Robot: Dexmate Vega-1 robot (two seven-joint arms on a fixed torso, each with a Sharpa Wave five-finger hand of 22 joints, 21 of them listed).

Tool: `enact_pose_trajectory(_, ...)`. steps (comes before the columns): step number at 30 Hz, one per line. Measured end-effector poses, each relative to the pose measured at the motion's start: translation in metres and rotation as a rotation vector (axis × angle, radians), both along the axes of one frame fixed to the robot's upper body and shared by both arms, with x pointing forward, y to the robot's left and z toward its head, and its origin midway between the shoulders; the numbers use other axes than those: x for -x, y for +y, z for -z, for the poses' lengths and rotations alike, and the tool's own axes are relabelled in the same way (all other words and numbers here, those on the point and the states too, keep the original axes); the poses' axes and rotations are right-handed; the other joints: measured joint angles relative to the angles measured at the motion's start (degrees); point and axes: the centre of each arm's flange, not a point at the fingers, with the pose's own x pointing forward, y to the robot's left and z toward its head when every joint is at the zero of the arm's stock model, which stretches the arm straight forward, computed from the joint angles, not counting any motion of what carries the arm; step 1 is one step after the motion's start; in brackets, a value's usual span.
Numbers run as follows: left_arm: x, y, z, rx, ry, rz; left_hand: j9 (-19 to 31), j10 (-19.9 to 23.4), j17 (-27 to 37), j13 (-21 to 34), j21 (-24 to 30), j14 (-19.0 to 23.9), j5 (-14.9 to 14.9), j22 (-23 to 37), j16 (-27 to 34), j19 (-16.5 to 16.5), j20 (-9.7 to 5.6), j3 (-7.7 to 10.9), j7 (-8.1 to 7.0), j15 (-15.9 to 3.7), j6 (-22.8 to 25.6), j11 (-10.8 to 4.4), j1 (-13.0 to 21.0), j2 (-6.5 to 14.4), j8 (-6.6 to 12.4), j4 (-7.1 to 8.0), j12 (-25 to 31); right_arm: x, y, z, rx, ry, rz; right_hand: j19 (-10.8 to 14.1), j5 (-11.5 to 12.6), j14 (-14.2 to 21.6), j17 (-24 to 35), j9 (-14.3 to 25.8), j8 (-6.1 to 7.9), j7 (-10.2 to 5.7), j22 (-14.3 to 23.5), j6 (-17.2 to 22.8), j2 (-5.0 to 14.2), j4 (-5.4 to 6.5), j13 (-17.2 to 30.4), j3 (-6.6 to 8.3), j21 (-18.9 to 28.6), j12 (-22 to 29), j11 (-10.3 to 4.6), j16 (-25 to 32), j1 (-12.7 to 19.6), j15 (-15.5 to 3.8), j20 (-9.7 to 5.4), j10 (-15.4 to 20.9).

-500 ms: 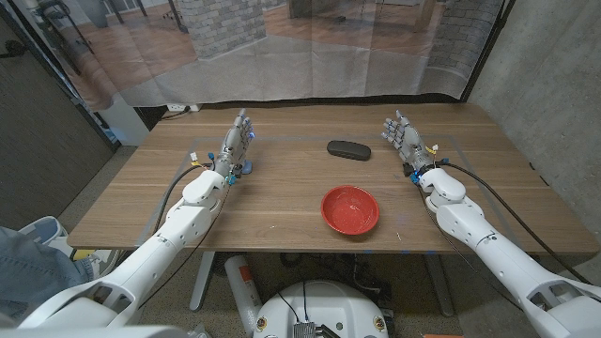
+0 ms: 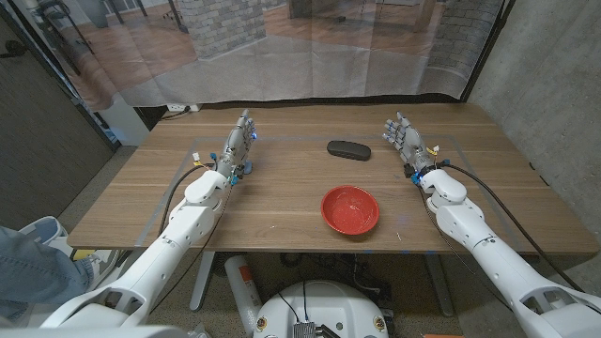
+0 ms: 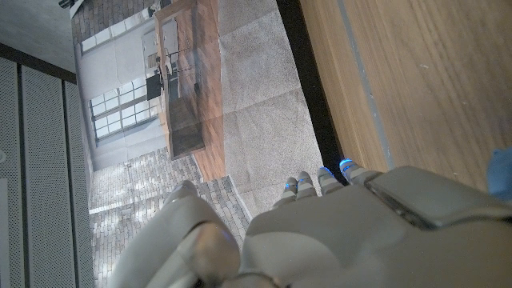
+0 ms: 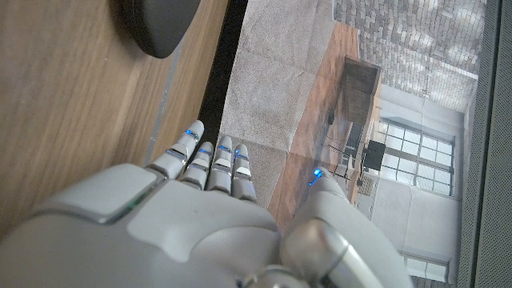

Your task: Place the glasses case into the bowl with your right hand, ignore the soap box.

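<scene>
Wooden table (image 2: pixel 282 192): glasses case (image 2: pixel 348 149) lies crosswise.

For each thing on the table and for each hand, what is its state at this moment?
Dark oval glasses case: closed, lying on the wooden table, not held.
Red round bowl: upright, empty.
Left hand: open, holding nothing.
Right hand: open, holding nothing, beside the case and apart from it.

Glasses case (image 4: pixel 157 24) cut off by right wrist view's edge
</scene>
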Motion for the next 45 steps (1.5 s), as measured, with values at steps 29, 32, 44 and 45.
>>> enact_pose_trajectory(29, -0.002, -0.002, 0.0, -0.019, 0.021, 0.005, 0.0, -0.3, 0.0, 0.0, 0.0, -0.3, 0.0, 0.0, 0.0, -0.3, 0.29, 0.0, -0.01, -0.26, 0.0, -0.32, 0.3, 0.3, 0.0, 0.0, 0.0, 0.004, 0.006, -0.005, 0.049, -0.052, 0.022, 1.1, 0.0, 1.0, -0.2, 0.0, 0.43, -1.02, 0.0, 1.0, -0.55, -2.52, 0.0, 0.92, -0.7, 0.4, -0.92, 0.0, 3.3, -1.03, 0.1, 0.9)
enact_pose_trajectory(32, -0.001, -0.001, 0.0, -0.018, 0.021, 0.006, 0.0, -0.3, 0.0, 0.0, 0.0, -0.3, 0.0, 0.0, 0.0, -0.3, 0.29, -0.01, -0.01, -0.25, 0.0, -0.32, 0.3, 0.3, 0.0, 0.0, 0.0, 0.003, 0.007, -0.006, 0.057, -0.056, 0.021, 1.1, 0.0, 1.0, -0.2, 0.0, 0.43, -1.02, 0.0, 1.0, -0.45, -2.76, 0.0, 0.68, -0.7, 0.4, -0.92, 0.0, 3.6, -1.03, 0.1, 0.9)
enact_pose_trajectory(44, -0.001, -0.001, -0.001, -0.018, 0.02, 0.012, 0.0, -0.3, 0.0, 0.0, 0.0, -0.5, 0.0, 0.0, 0.0, -0.3, 0.29, -0.25, -0.01, -0.02, 0.0, -0.32, 0.3, 0.3, 0.0, -0.25, 0.0, 0.005, 0.011, -0.008, 0.081, -0.078, 0.022, 1.1, 0.0, 1.0, -0.1, 0.0, 0.43, -1.33, 0.0, 1.3, -1.12, -3.47, 0.0, 0.91, -1.1, 0.4, -0.93, 0.0, 4.3, -1.03, 0.1, 1.5)
enact_pose_trajectory(45, -0.001, -0.001, -0.001, -0.019, 0.021, 0.012, 0.0, -0.3, 0.0, 0.0, 0.0, -0.5, 0.0, 0.0, 0.0, -0.3, 0.29, -0.25, -0.01, -0.02, 0.0, -0.32, 0.3, 0.3, 0.0, -0.25, 0.0, 0.006, 0.011, -0.008, 0.081, -0.079, 0.021, 1.1, 0.0, 1.0, -0.1, 0.0, 0.43, -1.33, 0.0, 1.3, -1.11, -3.47, 0.0, 0.91, -1.1, 0.4, -0.93, 0.0, 4.3, -1.03, 0.11, 1.5)
